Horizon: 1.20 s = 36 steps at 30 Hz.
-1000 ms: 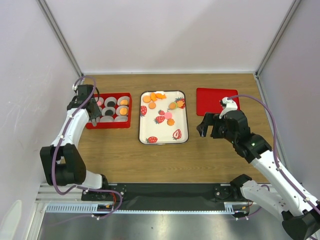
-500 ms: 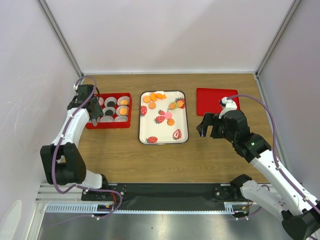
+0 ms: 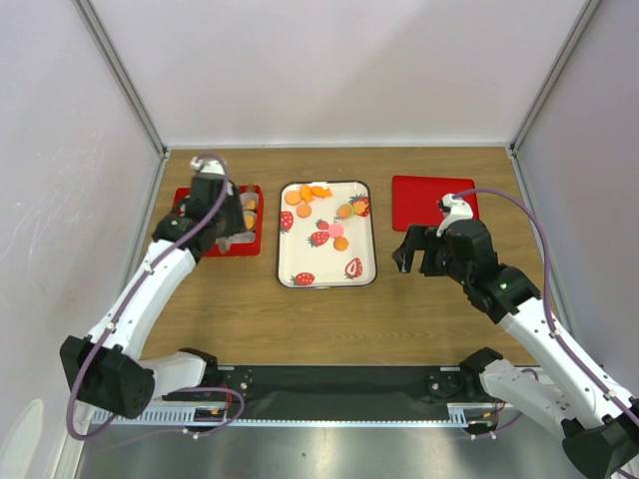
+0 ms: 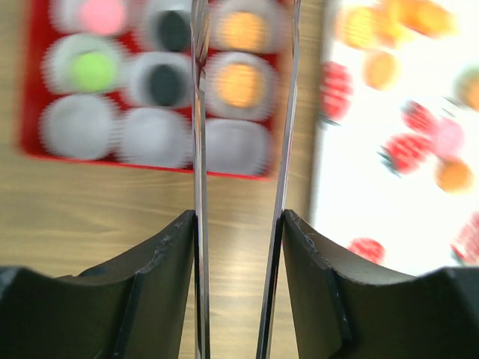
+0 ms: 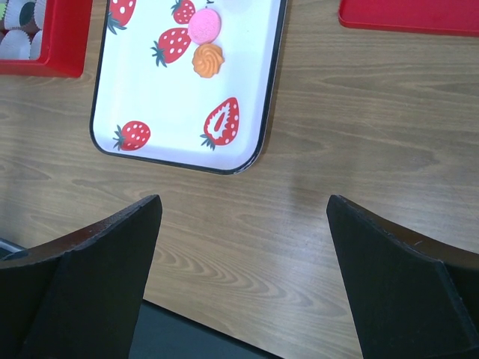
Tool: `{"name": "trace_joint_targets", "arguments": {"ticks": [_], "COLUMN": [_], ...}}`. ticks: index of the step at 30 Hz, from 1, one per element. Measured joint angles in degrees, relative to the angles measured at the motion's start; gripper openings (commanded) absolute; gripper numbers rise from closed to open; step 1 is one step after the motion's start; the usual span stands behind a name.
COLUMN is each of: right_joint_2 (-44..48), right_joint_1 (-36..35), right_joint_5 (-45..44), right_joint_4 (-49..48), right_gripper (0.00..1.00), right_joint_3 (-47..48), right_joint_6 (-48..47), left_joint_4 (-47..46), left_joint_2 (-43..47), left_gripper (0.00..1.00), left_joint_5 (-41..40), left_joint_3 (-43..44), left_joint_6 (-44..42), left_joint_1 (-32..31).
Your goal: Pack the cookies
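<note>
Orange cookies (image 3: 305, 196) and a pink one (image 3: 336, 230) lie on the strawberry-print tray (image 3: 319, 263). In the red box (image 4: 31, 112), paper cups hold a pink (image 4: 102, 15), a green (image 4: 93, 69), black (image 4: 164, 84) and orange (image 4: 240, 84) cookies; the near row of cups (image 4: 78, 127) holds none. My left gripper (image 3: 232, 222) hovers over the box's right part, part open, holding metal tongs (image 4: 200, 112) whose blades stand apart with nothing between them. My right gripper (image 3: 419, 254) is open above bare wood, right of the tray.
A flat red lid (image 3: 431, 203) lies at the back right. In the right wrist view the tray's near corner (image 5: 224, 168), a pink cookie (image 5: 203, 25) and an orange one (image 5: 209, 60) show ahead of my open gripper (image 5: 243, 202).
My left arm has swung right, from the box's left side to over its right part, toward the tray. The right arm has not moved.
</note>
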State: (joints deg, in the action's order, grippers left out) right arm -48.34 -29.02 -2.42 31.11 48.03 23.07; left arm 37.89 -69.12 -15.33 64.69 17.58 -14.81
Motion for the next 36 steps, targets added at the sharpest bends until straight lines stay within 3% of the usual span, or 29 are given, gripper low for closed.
{"name": "trace_joint_targets", "arguments": {"ticks": [8,15,36], "right_joint_2": [0.8,2.7,6.0], "right_joint_1": [0.0,0.0,0.0], "right_joint_5": [-1.4,-2.9,-4.5], "right_joint_4": [1.9,3.5,6.6], "right_gripper": [1.00,0.99,1.00], "right_joint_3": [0.1,0.1,0.1], "right_joint_6": [1.3,2.3,3.0], "left_joint_4": [-0.1,-1.6,-5.9], "left_joint_2": [-1.0,-9.0,-19.2], "left_gripper": [0.54,0.54,0.53], "left_joint_5": [-1.4,-2.1,-2.4], "left_joint_3": [-2.1,-2.1,-0.3], "left_joint_6": [4.7,7.9,8.9], "left_joint_1": [-21.6,-33.4,-36.7]}}
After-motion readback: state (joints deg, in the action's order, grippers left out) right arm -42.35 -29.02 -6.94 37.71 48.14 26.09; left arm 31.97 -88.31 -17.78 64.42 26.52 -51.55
